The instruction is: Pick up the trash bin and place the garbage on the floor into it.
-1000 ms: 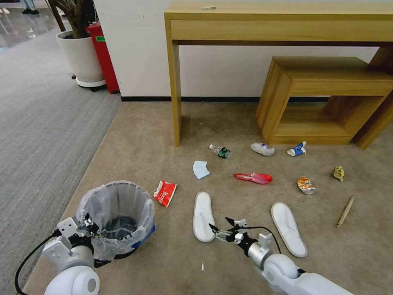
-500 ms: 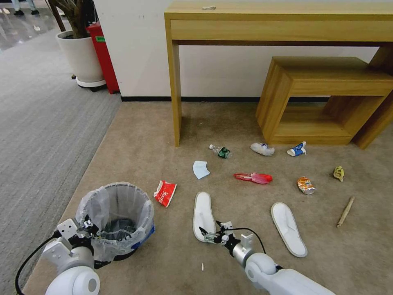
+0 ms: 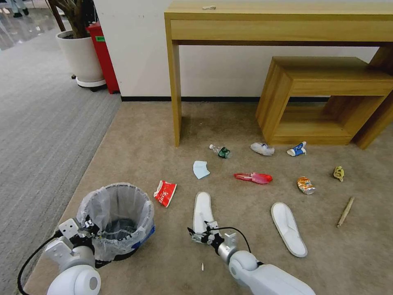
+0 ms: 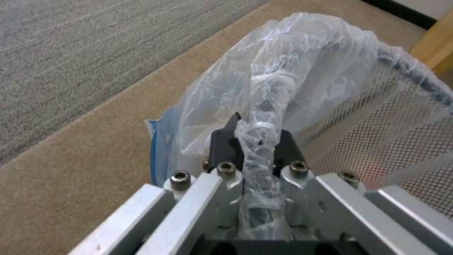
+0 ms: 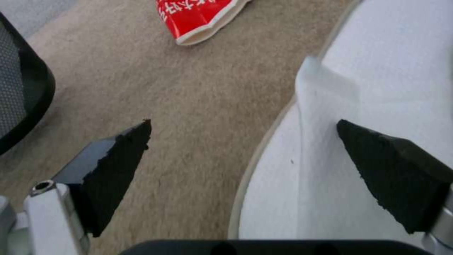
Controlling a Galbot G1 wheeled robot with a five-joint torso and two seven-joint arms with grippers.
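The trash bin, dark mesh lined with a clear bag, stands on the beige floor at the near left. My left gripper is shut on its bagged rim. My right gripper hangs open low over the near end of a white slipper. One fingertip is above the slipper, the other above carpet, with the slipper's edge between them. A second slipper, blue mask, red wrapper, can, bottle and stick lie scattered.
A wooden desk and low bench stand against the far wall. More litter lies near them: a red-pink wrapper and a blue-white carton. A potted plant and grey ribbed carpet are at left.
My right gripper has moved left, from between the two slippers to the near end of the left slipper. The bin and left gripper have stayed in place.
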